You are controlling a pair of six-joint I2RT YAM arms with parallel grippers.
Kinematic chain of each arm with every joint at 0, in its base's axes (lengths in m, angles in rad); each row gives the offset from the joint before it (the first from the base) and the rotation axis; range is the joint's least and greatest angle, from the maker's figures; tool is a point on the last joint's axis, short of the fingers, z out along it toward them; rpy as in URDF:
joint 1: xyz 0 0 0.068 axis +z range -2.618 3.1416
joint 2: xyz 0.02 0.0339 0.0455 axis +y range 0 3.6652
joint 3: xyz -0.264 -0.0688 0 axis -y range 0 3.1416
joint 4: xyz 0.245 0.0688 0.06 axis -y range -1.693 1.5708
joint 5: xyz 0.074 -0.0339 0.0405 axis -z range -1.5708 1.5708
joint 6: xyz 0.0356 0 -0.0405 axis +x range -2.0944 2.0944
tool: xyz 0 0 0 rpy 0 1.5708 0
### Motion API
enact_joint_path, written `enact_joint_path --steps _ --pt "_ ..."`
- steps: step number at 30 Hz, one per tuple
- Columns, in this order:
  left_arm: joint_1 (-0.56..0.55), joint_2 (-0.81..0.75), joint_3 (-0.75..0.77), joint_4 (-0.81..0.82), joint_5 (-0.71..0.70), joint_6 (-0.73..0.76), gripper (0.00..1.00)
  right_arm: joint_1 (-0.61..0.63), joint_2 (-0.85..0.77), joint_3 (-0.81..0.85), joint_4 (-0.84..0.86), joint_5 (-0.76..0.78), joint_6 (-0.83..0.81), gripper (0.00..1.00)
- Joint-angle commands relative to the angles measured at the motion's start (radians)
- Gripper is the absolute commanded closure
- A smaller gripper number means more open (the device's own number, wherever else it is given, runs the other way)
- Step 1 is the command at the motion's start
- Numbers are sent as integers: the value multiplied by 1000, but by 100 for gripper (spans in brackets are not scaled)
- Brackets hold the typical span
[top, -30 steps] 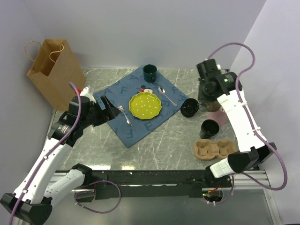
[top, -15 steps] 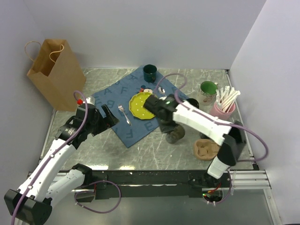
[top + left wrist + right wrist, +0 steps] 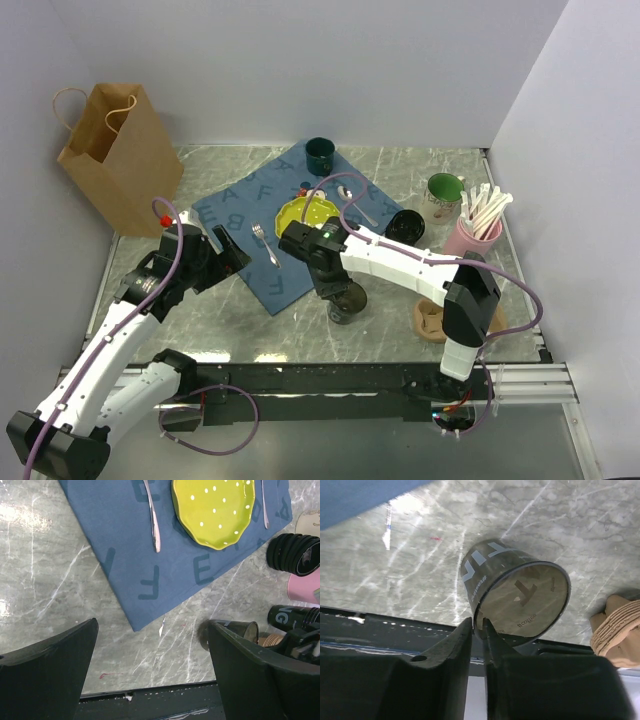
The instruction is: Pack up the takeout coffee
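Note:
My right gripper (image 3: 338,292) is shut on the rim of a small black takeout cup (image 3: 348,306) with white lettering and no lid. The cup stands upright on the marble table, near the front edge of the blue cloth. In the right wrist view the fingers (image 3: 477,625) pinch the wall of this cup (image 3: 512,597), one finger inside and one outside. A stack of black lids stands to the right of the cloth; it also shows in the left wrist view (image 3: 294,554). My left gripper (image 3: 232,245) is open and empty over the cloth's left corner.
A brown pulp carrier (image 3: 432,318) lies at the front right, partly under my right arm. A paper bag (image 3: 115,155) stands at the back left. The blue cloth (image 3: 245,205) bears a yellow plate (image 3: 300,212), a fork (image 3: 265,243) and a spoon. A dark green mug (image 3: 321,155), a second green mug (image 3: 444,192) and a pink cup of straws (image 3: 472,232) stand behind.
My right arm swung from the far right to the middle of the table, took the upright black cup and carried it left. My left arm drew back a little.

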Motion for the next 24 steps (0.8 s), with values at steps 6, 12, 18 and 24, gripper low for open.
enact_joint_path --steps 6,12,18,24 --pt "-1 1 3 26 13 3 3 -16 -12 205 -100 74 -40 71" --pt "-1 12 26 81 146 97 3 -152 -62 175 -82 188 -130 69" --pt "-4 39 34 110 257 134 3 -376 -85 63 41 213 -236 69" --pt "-14 50 11 143 329 117 3 -536 -39 24 150 221 -325 68"
